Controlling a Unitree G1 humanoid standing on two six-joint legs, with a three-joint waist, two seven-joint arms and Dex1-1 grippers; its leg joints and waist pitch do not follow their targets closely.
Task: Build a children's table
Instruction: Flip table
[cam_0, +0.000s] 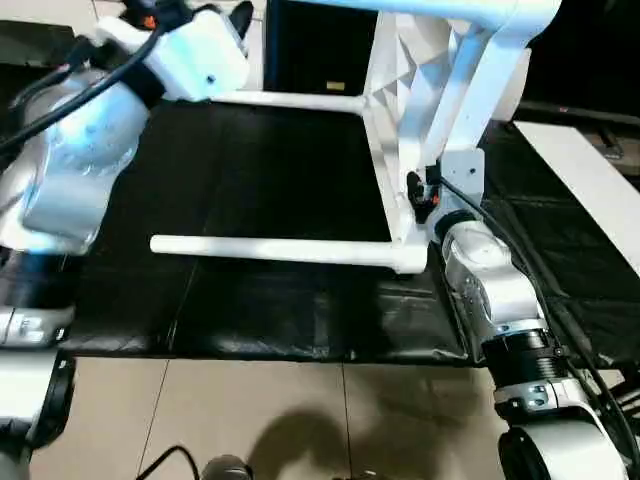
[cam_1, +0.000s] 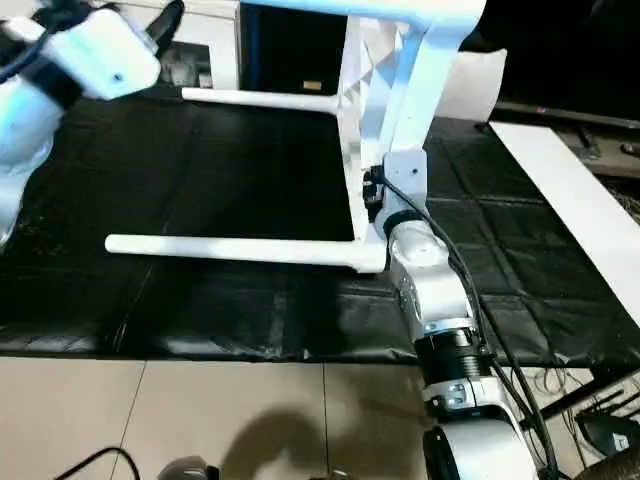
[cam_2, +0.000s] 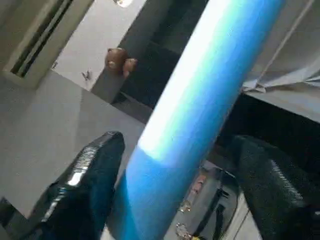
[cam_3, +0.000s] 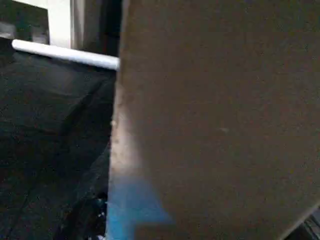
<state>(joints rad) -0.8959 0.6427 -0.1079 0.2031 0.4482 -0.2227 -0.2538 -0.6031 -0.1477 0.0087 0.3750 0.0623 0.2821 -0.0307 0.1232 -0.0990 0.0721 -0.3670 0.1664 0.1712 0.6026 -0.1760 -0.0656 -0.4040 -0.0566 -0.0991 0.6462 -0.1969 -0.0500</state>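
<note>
Nearest, at the lower right of the head views, the right silver forearm runs up to the right pincer, pressed against the edge of the white plastic children's table. Whether its fingers are apart or clamped I cannot tell. The table stands tipped on its side on the black-covered work table, presumably so the corner sockets can be reached. Two long white tapered tube legs already stick out leftward: the near leg mid-frame, the far leg above it. At the upper left, the left pincer has its fingers apart around another white tube leg, seemingly not clamped yet.
</note>
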